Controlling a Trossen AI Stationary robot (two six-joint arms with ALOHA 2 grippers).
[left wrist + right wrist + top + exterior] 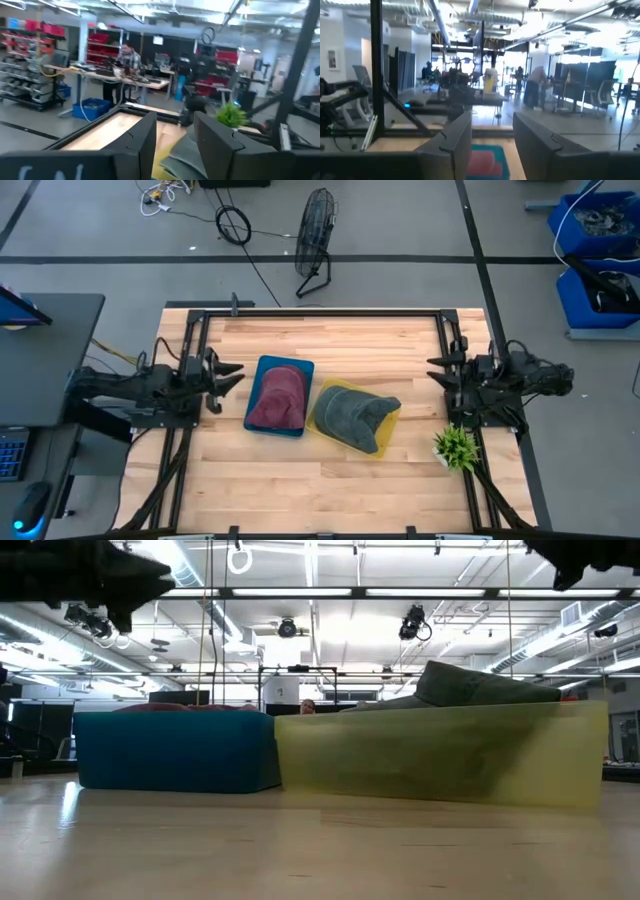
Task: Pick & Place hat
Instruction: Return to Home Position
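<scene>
A maroon hat [279,398] lies in a blue tray [262,368] at the table's middle. A grey-green hat [350,415] lies in a yellow tray [392,425] just right of it, its brim toward the tray's right edge. My left gripper [232,376] is open and empty, raised by the table's left edge, left of the blue tray. My right gripper [436,368] is open and empty, raised by the right edge. In the low view the blue tray [175,752] and yellow tray [440,755] stand side by side.
A small green plant [456,447] stands at the table's right, near my right arm's base. The arm frames run along both table sides. Bare wood lies in front of and behind the trays.
</scene>
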